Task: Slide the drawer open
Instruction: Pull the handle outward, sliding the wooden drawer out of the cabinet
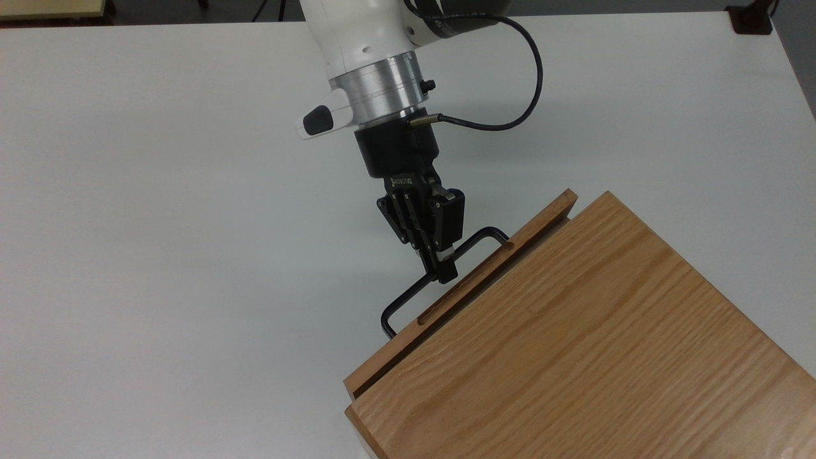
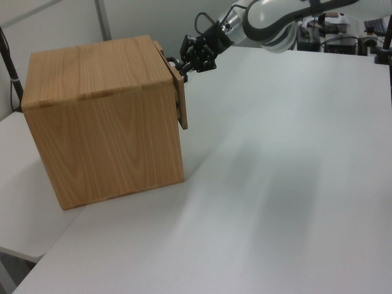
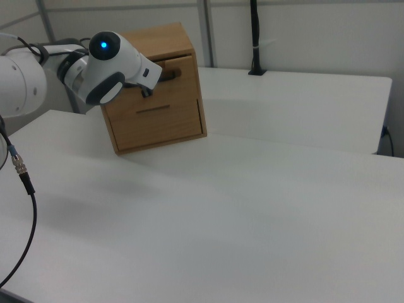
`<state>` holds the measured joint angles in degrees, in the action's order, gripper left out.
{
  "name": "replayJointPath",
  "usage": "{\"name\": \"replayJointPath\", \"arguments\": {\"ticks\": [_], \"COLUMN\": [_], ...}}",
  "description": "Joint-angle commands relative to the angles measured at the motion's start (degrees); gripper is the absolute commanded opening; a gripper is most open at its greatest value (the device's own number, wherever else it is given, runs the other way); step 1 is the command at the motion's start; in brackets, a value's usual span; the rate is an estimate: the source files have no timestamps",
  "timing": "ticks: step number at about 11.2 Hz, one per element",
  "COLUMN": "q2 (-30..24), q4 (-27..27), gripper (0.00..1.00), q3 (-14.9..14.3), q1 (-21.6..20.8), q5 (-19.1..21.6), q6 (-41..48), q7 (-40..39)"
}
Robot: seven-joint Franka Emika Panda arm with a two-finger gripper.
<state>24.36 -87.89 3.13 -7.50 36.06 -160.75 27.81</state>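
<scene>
The drawer (image 1: 459, 280) is seen at the top of the oak cabinet (image 1: 586, 344), which stands on the white tabletop (image 1: 159, 223) towards the top view's lower right. Its front panel is already pulled a short way clear of the cabinet body: in the top view a narrow dark gap is visible between the panel and the cabinet top, and in the left view the panel stands proud of the cabinet's front edge. In the right view a second drawer front (image 3: 158, 123) below is seen flush with the cabinet.

The gripper (image 1: 444, 271) is placed at the black bar handle (image 1: 408, 299), about midway along it, with the fingers (image 1: 446, 275) closed around the bar; the contact itself is partly hidden by the fingers, so the grip is judged firm rather than plainly seen.

The task is judged to be begun but far from finished. The handle has been grasped and the slide started; most of the drawer's travel appears to be left, and the interior is not yet exposed.
</scene>
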Motion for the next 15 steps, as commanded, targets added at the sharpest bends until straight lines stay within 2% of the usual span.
{"name": "replayJointPath", "arguments": {"ticks": [1,5,13,15], "q2": [-4.6,-7.3,-9.4,-9.7], "q4": [-5.1,-6.1,-6.0,-5.9], "gripper": [0.15,0.15,0.15,0.15], "q3": [-0.1,-0.2,-1.0,-3.0], "q1": [3.2,6.2,11.2,11.5], "q5": [-1.0,-0.9,-0.9,-0.9], "q6": [2.6,10.3,24.9,29.8], "q7": [-4.1,-7.3,-16.2,-19.4]}}
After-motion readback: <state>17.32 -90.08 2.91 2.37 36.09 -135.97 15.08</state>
